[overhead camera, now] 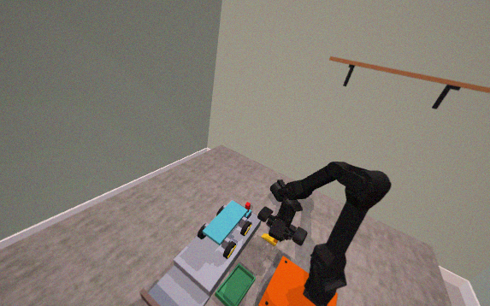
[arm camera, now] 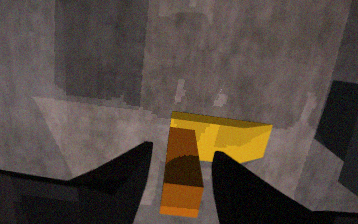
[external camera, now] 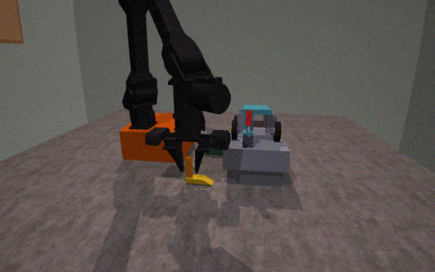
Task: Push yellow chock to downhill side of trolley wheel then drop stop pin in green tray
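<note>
Parallel-jaw gripper (overhead camera: 268,239) (external camera: 190,172) (arm camera: 182,154): pointing down, fingers parted to either side of the chock's orange handle (external camera: 189,167) (arm camera: 182,172). Wrist view: floor shows on both sides of the handle, so nothing is gripped; aperture partly open.

Key relation: handle lies between the fingertips, its upright axis roughly along the approach direction. In the exterior view its top reaches above the tips, while the yellow chock (overhead camera: 268,239) (external camera: 200,180) (arm camera: 235,141) sits on the floor below them. Chock's long axis runs across the finger gap, wedge end toward the ramp (overhead camera: 199,261) (external camera: 256,157). Only one arm; no choice of hand.

Arm (overhead camera: 351,214) (external camera: 188,53): reaches out from the orange base and folds down at the wrist, gripper beside the ramp's high end. Teal trolley (overhead camera: 227,221) (external camera: 257,109) on the ramp; red-headed stop pin (overhead camera: 248,205) (external camera: 248,118) in place.

Judgement: closing should take the handle; centre first, then lift.
</note>
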`<move>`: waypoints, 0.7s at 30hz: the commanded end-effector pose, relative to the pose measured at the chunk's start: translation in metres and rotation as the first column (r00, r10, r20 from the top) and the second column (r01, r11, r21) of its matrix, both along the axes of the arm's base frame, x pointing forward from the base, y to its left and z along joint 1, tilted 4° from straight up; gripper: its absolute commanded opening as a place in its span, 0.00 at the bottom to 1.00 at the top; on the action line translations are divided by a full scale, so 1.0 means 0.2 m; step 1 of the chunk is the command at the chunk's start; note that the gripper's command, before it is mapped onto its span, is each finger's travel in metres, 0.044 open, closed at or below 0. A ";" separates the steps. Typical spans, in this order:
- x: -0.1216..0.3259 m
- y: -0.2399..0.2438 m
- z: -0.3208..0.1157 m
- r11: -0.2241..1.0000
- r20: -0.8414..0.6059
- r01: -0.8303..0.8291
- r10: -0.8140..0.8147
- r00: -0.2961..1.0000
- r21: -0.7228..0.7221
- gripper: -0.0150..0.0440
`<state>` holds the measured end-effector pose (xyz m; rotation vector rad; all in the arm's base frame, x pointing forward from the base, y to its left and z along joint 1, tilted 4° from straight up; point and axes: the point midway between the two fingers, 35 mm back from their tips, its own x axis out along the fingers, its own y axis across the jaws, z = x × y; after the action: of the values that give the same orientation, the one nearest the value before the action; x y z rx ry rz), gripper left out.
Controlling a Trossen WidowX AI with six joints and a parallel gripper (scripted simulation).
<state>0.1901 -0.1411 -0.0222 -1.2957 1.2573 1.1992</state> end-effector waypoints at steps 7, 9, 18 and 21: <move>0.00 0.00 0.00 1.000 0.000 0.000 0.000 1.000 0.000 0.33; 0.00 0.00 0.00 1.000 0.000 0.000 0.000 1.000 0.000 0.31; -0.01 0.02 0.13 1.000 -0.002 -0.005 0.005 1.000 0.006 0.25; -0.02 0.02 0.18 1.000 -0.002 -0.006 0.006 1.000 0.006 0.25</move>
<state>0.1857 -0.1367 0.0024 -1.2907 1.2563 1.2129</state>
